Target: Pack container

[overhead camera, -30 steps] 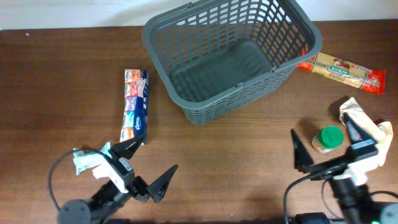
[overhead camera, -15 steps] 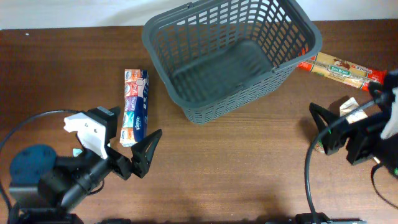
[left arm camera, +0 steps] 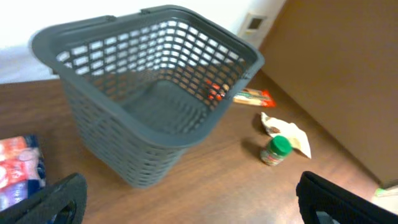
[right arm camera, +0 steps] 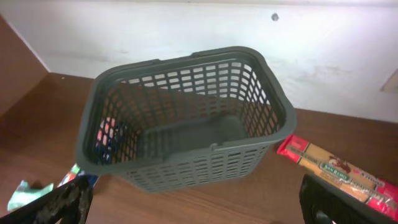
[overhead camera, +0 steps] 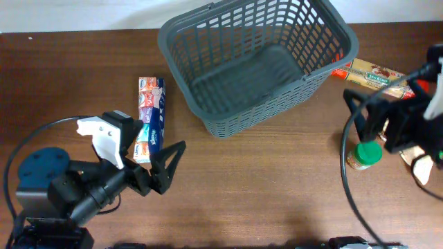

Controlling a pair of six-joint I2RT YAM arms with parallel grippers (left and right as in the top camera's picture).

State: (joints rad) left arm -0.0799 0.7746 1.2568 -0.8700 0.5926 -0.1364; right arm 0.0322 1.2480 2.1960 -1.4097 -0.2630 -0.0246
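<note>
Both tools stood spread apart and empty, left tool (left arm camera: 189,190) and right tool (right arm camera: 189,199). The container (overhead camera: 242,119) sat mouth-up at the far middle of the worktop (overhead camera: 277,200), long axis running near-left to far-right; the overhead view's top edge cut off its far rim.

a dark brown wooden worktop (overhead camera: 277,200) carries a strip of pocket tissue packs (overhead camera: 150,117), lying flat and lengthwise on its left half. at the far right lies a long packet of spaghetti (overhead camera: 377,77) with red ends, set slantwise. nearer the front a small jar with a green lid (overhead camera: 365,155) stands upright, with a crumpled white bag (left arm camera: 286,130) just beside it. a white wall (right arm camera: 186,31) rises behind.
</note>
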